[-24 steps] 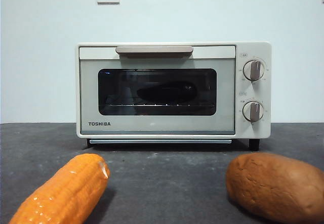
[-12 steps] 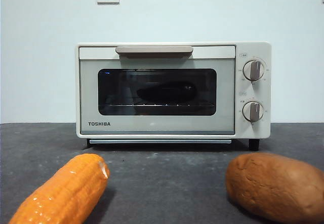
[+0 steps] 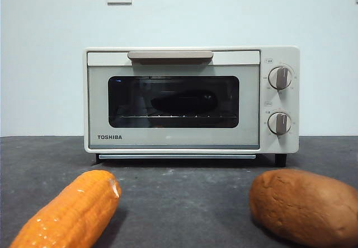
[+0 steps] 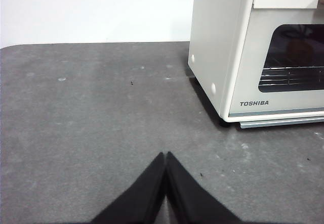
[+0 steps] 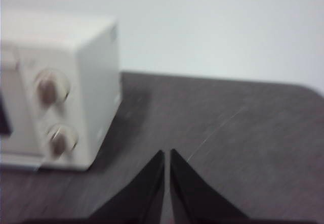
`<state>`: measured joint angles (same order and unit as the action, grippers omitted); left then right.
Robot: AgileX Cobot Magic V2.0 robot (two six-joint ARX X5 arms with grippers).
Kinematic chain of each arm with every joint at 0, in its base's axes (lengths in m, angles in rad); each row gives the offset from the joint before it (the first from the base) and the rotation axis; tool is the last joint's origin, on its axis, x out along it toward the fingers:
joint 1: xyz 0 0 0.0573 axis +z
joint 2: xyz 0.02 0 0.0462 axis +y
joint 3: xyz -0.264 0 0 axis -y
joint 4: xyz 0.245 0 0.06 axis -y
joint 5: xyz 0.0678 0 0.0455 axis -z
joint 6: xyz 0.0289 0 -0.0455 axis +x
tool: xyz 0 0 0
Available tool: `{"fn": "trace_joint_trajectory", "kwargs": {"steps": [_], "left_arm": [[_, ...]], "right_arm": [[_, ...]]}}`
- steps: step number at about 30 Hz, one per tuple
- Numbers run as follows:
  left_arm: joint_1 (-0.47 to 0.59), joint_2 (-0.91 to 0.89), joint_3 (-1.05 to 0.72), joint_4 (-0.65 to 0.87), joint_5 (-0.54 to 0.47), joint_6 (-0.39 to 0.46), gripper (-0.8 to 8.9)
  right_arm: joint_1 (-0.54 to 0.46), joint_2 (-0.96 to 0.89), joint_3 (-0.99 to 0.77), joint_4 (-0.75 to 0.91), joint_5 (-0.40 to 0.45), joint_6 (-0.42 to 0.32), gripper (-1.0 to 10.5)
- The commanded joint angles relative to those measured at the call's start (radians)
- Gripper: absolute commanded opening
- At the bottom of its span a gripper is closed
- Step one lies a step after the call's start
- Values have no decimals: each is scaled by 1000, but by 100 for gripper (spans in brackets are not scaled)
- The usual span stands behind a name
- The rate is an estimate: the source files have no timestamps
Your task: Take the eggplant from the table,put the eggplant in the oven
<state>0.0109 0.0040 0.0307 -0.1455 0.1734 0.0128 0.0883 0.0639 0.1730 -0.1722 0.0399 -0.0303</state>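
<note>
Both grippers closed, holding nothing
Left gripper (image 4: 166, 155) and right gripper (image 5: 167, 153) jaws meet over bare table (image 4: 91, 113); eggplant (image 3: 182, 102) dim behind the oven (image 3: 173, 130) door at frame centre.

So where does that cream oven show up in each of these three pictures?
Front view: the oven stands centre, door shut, behind the corn cob and the brown lump, with a dark long shape behind the glass.
Left wrist view: only its corner with the brand name, at the right edge.
Right wrist view: blurred, its knob end at the left edge.
Shared landmark: the dark grey table beneath it.
</note>
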Motion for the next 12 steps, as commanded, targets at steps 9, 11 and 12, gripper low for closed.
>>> {"fn": "trace_joint_trajectory", "kwargs": {"steps": [9, 11, 12], "left_arm": [[3, -1, -27, 11, 0, 9, 6], [3, -1, -27, 11, 0, 9, 6], [3, -1, -27, 11, 0, 9, 6]], "right_arm": [[-49, -60, -147, 13, -156, 81, 3], [-49, -60, -161, 13, -154, 87, 3], [-49, -60, -163, 5, -146, 86, 3]]}}
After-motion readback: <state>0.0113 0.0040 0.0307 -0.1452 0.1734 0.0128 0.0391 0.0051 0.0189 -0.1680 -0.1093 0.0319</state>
